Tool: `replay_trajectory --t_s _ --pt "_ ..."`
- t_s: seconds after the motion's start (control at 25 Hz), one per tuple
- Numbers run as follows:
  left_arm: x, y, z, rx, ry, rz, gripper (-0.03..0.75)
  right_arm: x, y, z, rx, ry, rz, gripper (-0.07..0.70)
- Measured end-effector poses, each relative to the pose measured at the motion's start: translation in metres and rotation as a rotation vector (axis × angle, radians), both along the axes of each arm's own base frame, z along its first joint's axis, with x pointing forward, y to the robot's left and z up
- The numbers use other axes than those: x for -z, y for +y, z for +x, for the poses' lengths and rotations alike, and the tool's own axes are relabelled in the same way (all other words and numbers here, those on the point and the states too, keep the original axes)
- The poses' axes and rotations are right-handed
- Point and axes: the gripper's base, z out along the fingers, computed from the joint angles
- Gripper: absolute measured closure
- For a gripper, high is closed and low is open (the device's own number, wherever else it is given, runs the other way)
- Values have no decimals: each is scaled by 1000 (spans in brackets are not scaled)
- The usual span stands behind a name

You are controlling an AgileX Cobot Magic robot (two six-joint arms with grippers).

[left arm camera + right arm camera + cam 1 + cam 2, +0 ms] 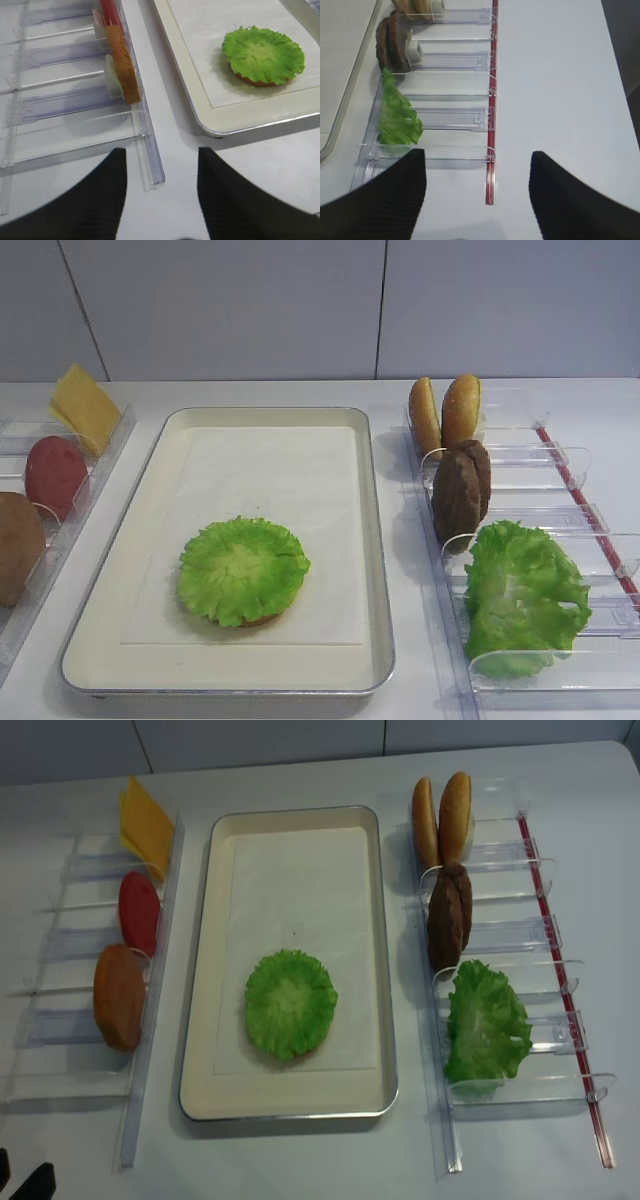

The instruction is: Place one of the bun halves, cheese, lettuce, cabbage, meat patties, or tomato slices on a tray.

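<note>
The cream tray [270,465] holds the flat lettuce [243,568], which lies on a bun half whose brown edge [248,80] peeks out below it. In the left rack stand the cheese [84,407], a tomato slice [53,474] and a bun half [18,545]. Two bun halves [460,410], two meat patties [460,490] and the ruffled cabbage [522,595] fill the right rack. My left gripper [162,195] hangs open over the table near the left rack's front end. My right gripper [477,200] is open and empty in front of the right rack.
Both clear plastic racks [70,1020] [560,970] have filled slots at the near end. A red strip [491,125] runs along the right rack's outer side. White table surface [560,100] stretches to the right of it.
</note>
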Motion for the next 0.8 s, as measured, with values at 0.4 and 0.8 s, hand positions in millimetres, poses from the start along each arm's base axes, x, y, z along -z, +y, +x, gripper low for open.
replay_trajectory --t_s 0.4,0.8 --pt "0 0 0 0 0 0 391 29 1 8 44 -85 -22 148" --pt "0 0 0 0 0 0 391 28 5 -12 -14 -225 -84 148"
